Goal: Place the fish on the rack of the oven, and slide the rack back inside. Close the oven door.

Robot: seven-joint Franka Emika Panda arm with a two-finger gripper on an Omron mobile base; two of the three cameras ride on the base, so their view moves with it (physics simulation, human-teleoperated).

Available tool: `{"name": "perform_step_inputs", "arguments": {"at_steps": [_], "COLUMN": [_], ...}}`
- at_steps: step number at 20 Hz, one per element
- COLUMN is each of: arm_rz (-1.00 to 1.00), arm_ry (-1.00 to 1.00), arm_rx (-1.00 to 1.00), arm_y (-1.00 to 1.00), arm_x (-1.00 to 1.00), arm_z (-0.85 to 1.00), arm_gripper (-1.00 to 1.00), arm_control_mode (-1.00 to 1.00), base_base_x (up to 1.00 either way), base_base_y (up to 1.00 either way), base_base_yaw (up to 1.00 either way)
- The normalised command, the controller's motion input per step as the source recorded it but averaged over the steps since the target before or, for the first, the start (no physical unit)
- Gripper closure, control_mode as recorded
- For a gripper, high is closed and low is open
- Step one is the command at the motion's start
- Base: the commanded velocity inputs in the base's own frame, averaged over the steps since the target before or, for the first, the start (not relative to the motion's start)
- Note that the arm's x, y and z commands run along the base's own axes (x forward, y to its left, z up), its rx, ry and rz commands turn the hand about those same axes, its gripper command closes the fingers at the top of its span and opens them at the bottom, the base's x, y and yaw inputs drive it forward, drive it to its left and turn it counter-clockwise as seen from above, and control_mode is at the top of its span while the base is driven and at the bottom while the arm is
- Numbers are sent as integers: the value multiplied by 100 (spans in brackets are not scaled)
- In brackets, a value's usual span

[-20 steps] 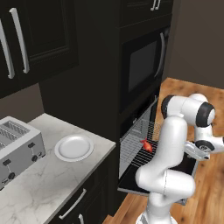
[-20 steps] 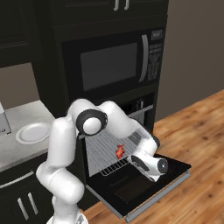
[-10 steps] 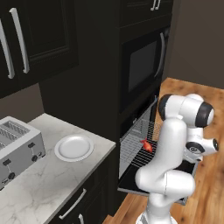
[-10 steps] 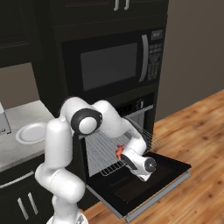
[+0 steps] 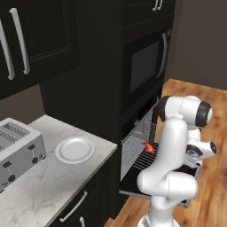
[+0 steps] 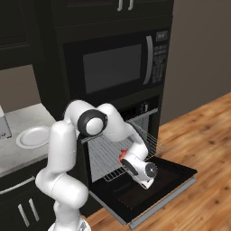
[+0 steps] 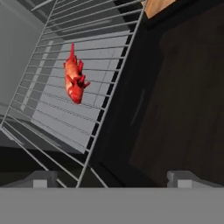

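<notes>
The small red-orange fish (image 7: pixel 74 81) lies on the wire rack (image 7: pixel 57 122), apart from my fingers. The rack (image 6: pixel 106 151) is pulled out of the black oven (image 6: pixel 142 107) over the oven door (image 6: pixel 176 173), which hangs open and flat. My gripper (image 7: pixel 113 180) is open and empty, just in front of the rack's front edge and above the door (image 7: pixel 183 109). In the right base view the gripper (image 6: pixel 127 163) points at the rack, and the fish (image 6: pixel 122 155) peeks out beside it. From the left base, the fish (image 5: pixel 149 147) sits near the front of the rack (image 5: pixel 135 148).
A black microwave-like unit (image 6: pixel 113 67) sits above the oven. On the marble counter (image 5: pixel 53 186) to the left are a white plate (image 5: pixel 75 149) and a toaster (image 5: pixel 17 150). Wooden floor (image 6: pixel 203 135) lies to the right of the open door.
My hand has swung in from the door's right side toward the rack's front edge, staying open. The fish and rack have not moved.
</notes>
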Motion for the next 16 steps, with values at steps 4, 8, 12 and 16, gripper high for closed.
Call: {"name": "perform_step_inputs", "arguments": {"at_steps": [4, 8, 12, 16], "arm_rz": [0, 0, 0, 0], "arm_ry": [4, 3, 3, 2], "arm_rx": [0, 2, 2, 3], "arm_y": [8, 19, 33, 36], "arm_x": [14, 11, 10, 10], "arm_z": [-14, -17, -18, -15], "arm_gripper": [-100, -100, -100, -100], "arm_control_mode": [-100, -100, -100, -100], "base_base_x": [0, 0, 0, 0], "base_base_y": [0, 0, 0, 0], "base_base_yaw": [0, 0, 0, 0]}}
